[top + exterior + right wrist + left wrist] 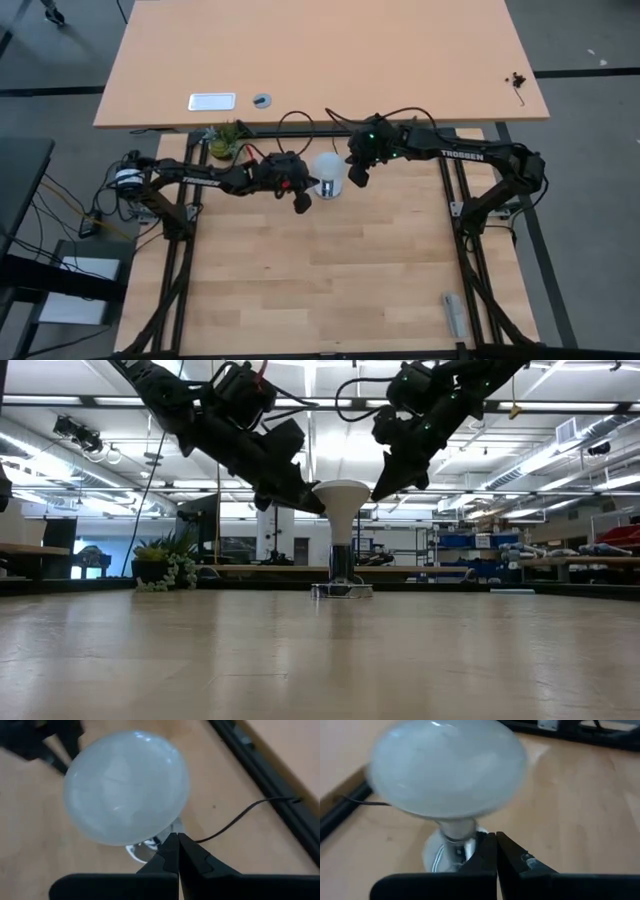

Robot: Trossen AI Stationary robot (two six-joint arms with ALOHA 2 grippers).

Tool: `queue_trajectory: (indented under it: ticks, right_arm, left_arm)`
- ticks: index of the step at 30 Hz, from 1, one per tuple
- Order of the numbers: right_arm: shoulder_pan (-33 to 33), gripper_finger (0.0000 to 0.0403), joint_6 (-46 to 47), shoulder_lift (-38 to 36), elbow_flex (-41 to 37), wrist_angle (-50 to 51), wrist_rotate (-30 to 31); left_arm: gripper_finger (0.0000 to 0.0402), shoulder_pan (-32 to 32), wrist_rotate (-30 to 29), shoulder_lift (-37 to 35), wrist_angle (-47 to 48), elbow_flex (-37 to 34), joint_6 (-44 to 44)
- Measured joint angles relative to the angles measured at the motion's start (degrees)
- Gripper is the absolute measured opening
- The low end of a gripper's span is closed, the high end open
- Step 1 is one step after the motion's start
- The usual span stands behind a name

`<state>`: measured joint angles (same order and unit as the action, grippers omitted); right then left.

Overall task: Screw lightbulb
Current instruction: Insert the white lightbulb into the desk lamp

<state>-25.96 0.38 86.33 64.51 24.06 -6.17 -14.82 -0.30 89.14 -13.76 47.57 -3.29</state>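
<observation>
Low view alone gives profile: lightbulb upright, broad white dome flaring from narrow neck, seated in socket on desk. High view places it near rear edge of desk, about midway between side edges, flanked by left gripper and right gripper. Wrist views add close detail: frosted, smooth globe; black cord trailing from base. Both grippers' fingers clenched, grasping nothing, tips just beside bulb.

text: "TROSSEN" | on: right arm | colour: white | left arm lettering: possibly present, unreadable
</observation>
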Motion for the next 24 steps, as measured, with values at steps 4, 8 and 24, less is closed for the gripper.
queue_trajectory:
  ticks: [4,8,24]
  right_arm:
    - [-0.2,0.0007,-0.5,-0.3,0.0,-3.2,1.7]
    - [-0.2,0.0007,-3.6,-0.2,0.0,-10.3,1.9]
    - [-0.5,0.0007,-5.7,3.1,0.1,-16.0,-1.2]
  left_arm:
    - [0.0000,2.3,1.2,0.0,-0.2,0.0,0.0]
    - [0.0000,4.9,1.5,0.0,-4.3,0.0,-0.2]
    - [0.0000,5.8,-1.6,2.9,-7.5,3.6,-0.1]
